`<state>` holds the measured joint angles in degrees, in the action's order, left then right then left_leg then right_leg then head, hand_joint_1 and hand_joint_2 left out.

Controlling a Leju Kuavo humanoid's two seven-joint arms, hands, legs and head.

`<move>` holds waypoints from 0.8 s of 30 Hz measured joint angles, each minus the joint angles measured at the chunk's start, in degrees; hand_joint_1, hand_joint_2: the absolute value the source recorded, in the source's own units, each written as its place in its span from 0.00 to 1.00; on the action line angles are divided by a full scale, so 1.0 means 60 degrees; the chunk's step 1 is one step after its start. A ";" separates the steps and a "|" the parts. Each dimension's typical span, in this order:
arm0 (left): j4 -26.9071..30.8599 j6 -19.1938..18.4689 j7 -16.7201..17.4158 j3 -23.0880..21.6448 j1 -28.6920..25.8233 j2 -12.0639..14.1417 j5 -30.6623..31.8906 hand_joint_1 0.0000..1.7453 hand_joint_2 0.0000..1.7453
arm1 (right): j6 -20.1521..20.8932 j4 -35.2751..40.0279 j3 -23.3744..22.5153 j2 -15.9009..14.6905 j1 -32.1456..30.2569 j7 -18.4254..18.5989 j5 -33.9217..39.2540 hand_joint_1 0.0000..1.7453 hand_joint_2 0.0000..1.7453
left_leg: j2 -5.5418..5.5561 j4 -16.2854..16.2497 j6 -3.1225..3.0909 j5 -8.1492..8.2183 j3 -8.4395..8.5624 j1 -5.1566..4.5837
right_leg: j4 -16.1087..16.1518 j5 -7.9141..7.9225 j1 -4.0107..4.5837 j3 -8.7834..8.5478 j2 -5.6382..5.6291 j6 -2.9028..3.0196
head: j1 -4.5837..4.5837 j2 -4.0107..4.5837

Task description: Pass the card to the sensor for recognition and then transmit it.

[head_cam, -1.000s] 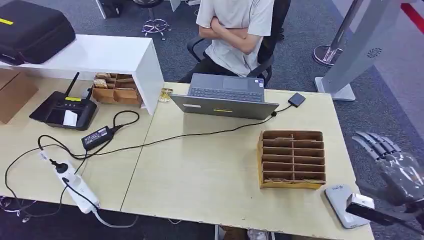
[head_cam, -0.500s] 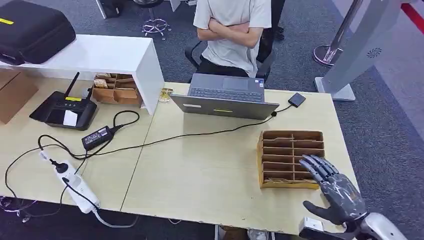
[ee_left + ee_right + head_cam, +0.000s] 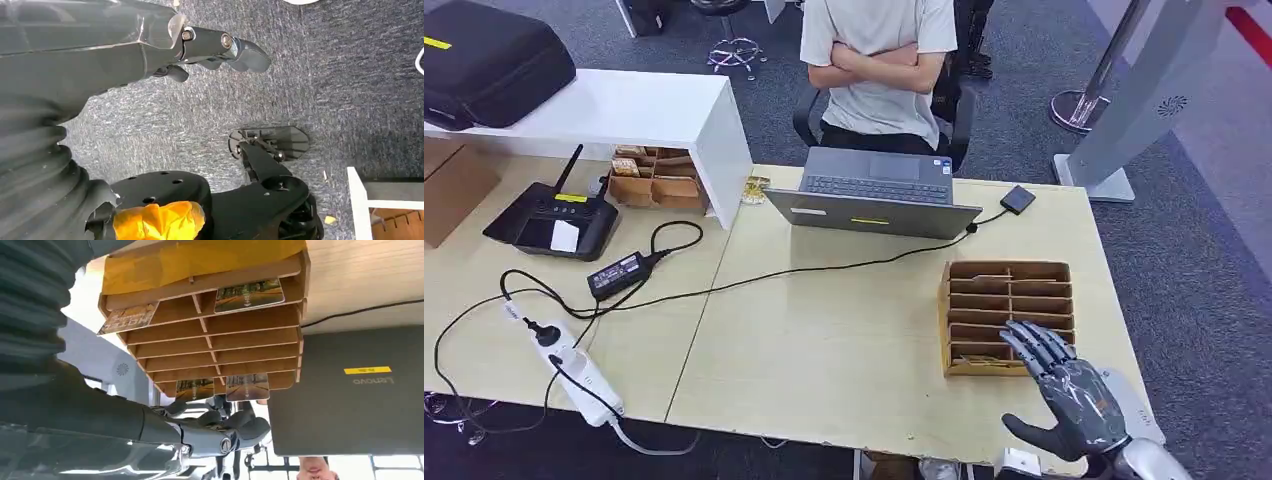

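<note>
A brown cardboard card rack (image 3: 1008,316) stands on the right side of the light wood table (image 3: 824,340). In the right wrist view its slots (image 3: 210,335) hold several picture cards, such as a card (image 3: 249,295) in one end row and another card (image 3: 246,386) in the other end row. My right hand (image 3: 1064,400) hovers over the rack's near right corner, fingers spread and holding nothing; its fingertips (image 3: 220,432) are over the rack's slots. A white flat reader (image 3: 1136,402) lies at the table's near right corner, partly under that hand. My left hand (image 3: 220,47) hangs over grey carpet, holding nothing.
A grey laptop (image 3: 874,190) sits behind the rack, with a cable to a small black box (image 3: 1017,198). A person (image 3: 879,60) sits behind the table with folded arms. On the left are a power strip (image 3: 574,370), an adapter (image 3: 616,274), a black router (image 3: 552,222) and a white shelf (image 3: 624,110).
My right hand has swung in from beyond the table's right edge to the rack's near corner, covering part of the white reader. The person has shifted slightly on the chair.
</note>
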<state>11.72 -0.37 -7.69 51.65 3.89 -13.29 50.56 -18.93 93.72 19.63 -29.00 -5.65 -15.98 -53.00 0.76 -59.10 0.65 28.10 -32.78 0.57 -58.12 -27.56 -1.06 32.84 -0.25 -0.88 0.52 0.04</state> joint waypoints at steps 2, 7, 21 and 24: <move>0.0000 0.0000 0.0055 0.0000 0.0000 0.0000 0.0018 0.00 1.00 | -0.0219 -0.0088 0.0055 0.0044 0.0000 0.0138 -0.0190 0.00 1.00 | 0.0000 0.0000 0.0000 0.0000 0.0000 0.0000 | 0.0000 0.0000 0.0000 0.0000 0.0000 0.0000 | 0.0000 0.0000; 0.0000 -0.0004 0.0076 0.0000 0.0000 -0.0004 0.0087 0.00 1.00 | -0.0812 -0.0492 0.0142 0.0160 0.0014 0.0463 -0.0597 0.00 1.00 | 0.0000 0.0000 0.0000 0.0000 -0.0001 -0.0001 | 0.0001 0.0000 -0.0001 0.0000 0.0000 0.0000 | 0.0000 0.0000; 0.0000 -0.0007 0.0080 0.0000 0.0000 0.0000 0.0182 0.00 1.00 | -0.1337 -0.1337 0.0116 0.0313 0.0024 0.0776 -0.0761 0.00 1.00 | 0.0000 0.0000 0.0000 0.0000 0.0000 -0.0001 | 0.0001 0.0000 -0.0001 0.0000 0.0000 0.0000 | 0.0000 0.0000; 0.0000 -0.0007 0.0080 0.0000 0.0000 -0.0004 0.0193 0.00 1.00 | -0.1515 -0.1454 0.0033 0.0328 0.0023 0.0870 -0.0805 0.00 1.00 | 0.0000 0.0000 0.0000 0.0000 0.0000 -0.0001 | 0.0001 0.0000 -0.0001 0.0000 0.0000 0.0000 | 0.0000 0.0000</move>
<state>11.72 -0.42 -7.21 51.65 3.89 -13.31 51.71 -28.02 85.00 19.82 -27.04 -5.51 -10.75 -57.83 0.76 -59.11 0.65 28.10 -32.78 0.57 -58.12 -27.56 -1.07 32.84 -0.25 -0.88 0.52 0.04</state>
